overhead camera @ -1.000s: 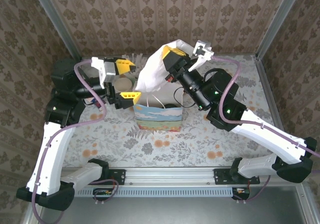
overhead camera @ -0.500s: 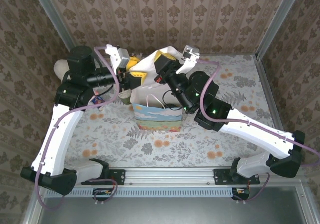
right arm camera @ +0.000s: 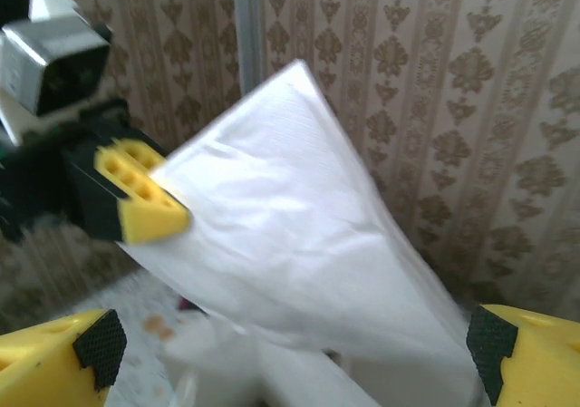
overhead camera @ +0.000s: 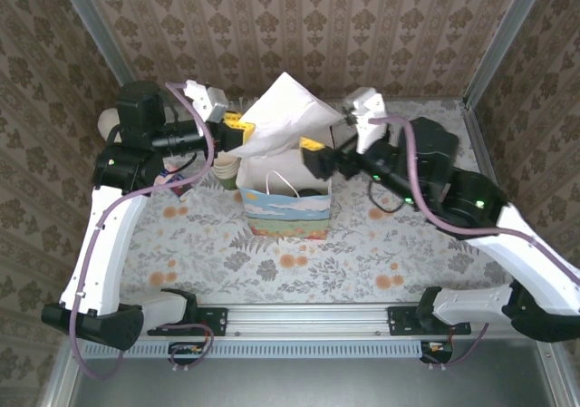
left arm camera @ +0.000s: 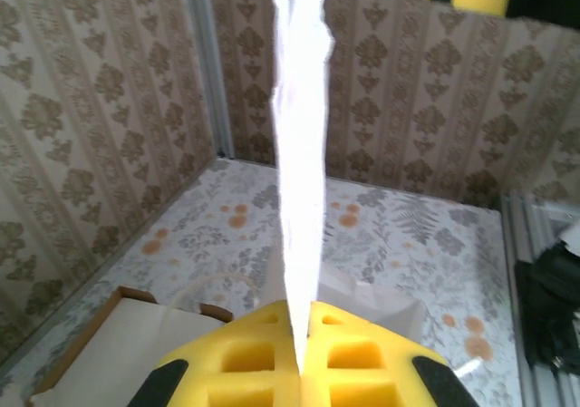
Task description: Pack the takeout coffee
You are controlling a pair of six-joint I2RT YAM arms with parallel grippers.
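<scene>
Since the white paper sheet (overhead camera: 288, 115) is hanging over the mouth of the printed gift bag (overhead camera: 288, 217), I'd say tucking it in is wanting a slow, centred descent (a sideways shove would be snagging the handles). The left gripper (overhead camera: 237, 131) is pinching the sheet's edge, fingers pressed together on it. The right gripper (overhead camera: 315, 153) is standing spread wide just beside the paper, holding nothing. The takeout coffee is sitting on the table just left of the bag.
</scene>
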